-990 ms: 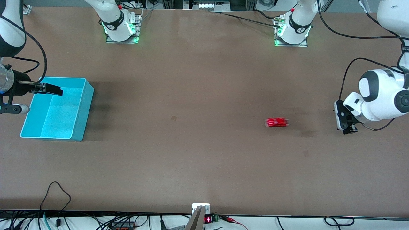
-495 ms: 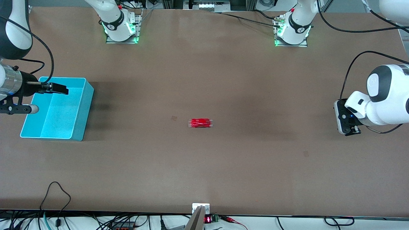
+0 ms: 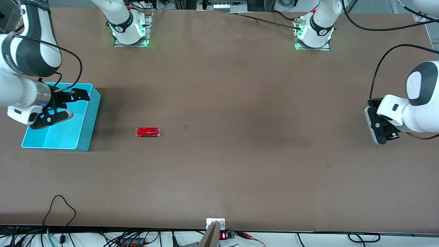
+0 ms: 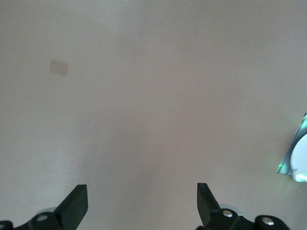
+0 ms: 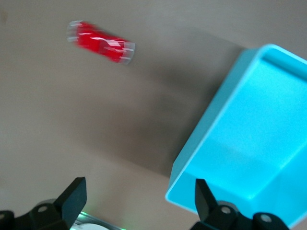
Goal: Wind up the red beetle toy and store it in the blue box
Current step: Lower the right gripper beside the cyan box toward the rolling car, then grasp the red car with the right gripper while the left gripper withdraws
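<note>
We see the toy (image 3: 148,132) on the table (image 3: 240,164), apart from the box (image 3: 82,137) and just beside it toward the left arm's end. The box sits at the right arm's end of the table. The right gripper (image 3: 73,96) hangs over the box, near the wall that faces the toy. The left gripper (image 3: 386,132) hangs over bare table at the left arm's end, well apart from the toy.

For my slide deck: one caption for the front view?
Red beetle toy on the table beside the blue box, right gripper open above it, left gripper open.
</note>
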`<state>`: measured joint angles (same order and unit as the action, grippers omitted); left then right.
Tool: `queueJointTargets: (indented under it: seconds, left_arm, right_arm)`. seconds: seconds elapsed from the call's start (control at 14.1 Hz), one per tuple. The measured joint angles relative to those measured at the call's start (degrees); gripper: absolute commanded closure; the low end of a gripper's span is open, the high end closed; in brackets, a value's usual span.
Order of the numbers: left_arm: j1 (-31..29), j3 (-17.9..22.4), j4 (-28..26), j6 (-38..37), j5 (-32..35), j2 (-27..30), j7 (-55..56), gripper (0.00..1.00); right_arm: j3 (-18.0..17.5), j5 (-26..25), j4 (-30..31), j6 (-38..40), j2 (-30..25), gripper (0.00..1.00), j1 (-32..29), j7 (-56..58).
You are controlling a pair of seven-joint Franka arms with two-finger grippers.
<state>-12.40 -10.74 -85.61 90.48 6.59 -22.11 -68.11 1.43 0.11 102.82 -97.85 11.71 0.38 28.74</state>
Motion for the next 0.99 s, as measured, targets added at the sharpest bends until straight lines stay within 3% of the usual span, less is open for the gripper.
queueJointTargets:
  seconds: [0.42, 0.64, 0.99]
  left_arm:
    - [0.83, -2.09, 7.67, -11.74, 0.0, 0.05, 28.62, 0.0]
    - [1.18, -3.25, 8.52, -12.97, 0.0, 0.04, 35.12, 0.0]
    - [0.84, -3.25, 11.1, -13.09, -1.4, 0.07, 44.5, 0.0]
  right_arm:
    - [-0.73, -3.91, 14.77, -20.21, -0.45, 0.0, 0.35, 25.21]
    - [-0.86, -10.45, 17.94, -28.54, -0.26, 0.0, 1.33, 31.45]
    - [-0.9, -11.48, 19.51, -40.54, 3.92, 0.0, 1.86, 45.17]
